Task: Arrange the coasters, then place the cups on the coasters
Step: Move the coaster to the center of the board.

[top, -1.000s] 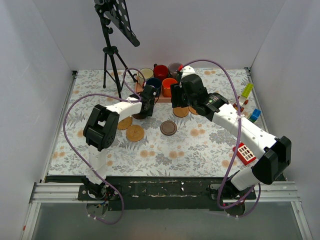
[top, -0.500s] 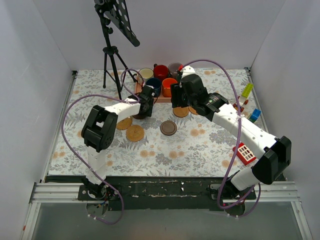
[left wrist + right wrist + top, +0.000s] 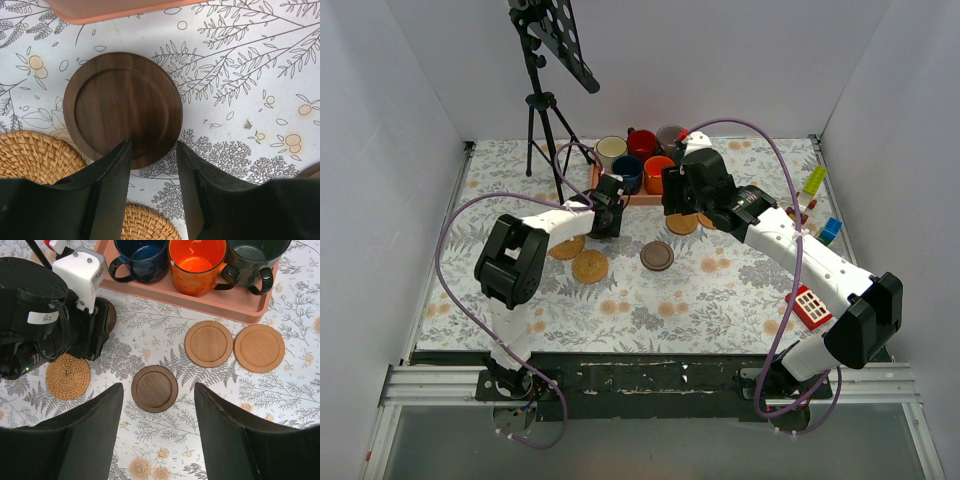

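My left gripper (image 3: 152, 150) is open with its jaws narrowly apart, low over the near rim of a dark brown coaster (image 3: 122, 107) that lies flat just in front of the pink tray (image 3: 110, 7). Two woven coasters (image 3: 32, 155) (image 3: 150, 225) lie beside its fingers. My right gripper (image 3: 157, 400) hangs wide open and empty above a second dark coaster (image 3: 154, 388). Two tan wooden coasters (image 3: 208, 343) (image 3: 259, 348) lie near the tray (image 3: 240, 305), which holds the navy (image 3: 142, 255), orange (image 3: 195, 260) and dark green (image 3: 255, 255) cups. The cream (image 3: 611, 150), red (image 3: 642, 143) and grey (image 3: 670, 136) cups stand in its back row.
A black tripod stand (image 3: 545, 110) rises at the back left. Toy bricks (image 3: 810, 305) (image 3: 815, 180) (image 3: 830, 228) lie along the right side. The two arms are close together in front of the tray, and the left wrist (image 3: 45, 315) fills the right wrist view's left side.
The left arm's elbow has swung left and its wrist has shifted slightly over the dark coaster; its jaws have narrowed a little. The right arm has not moved.
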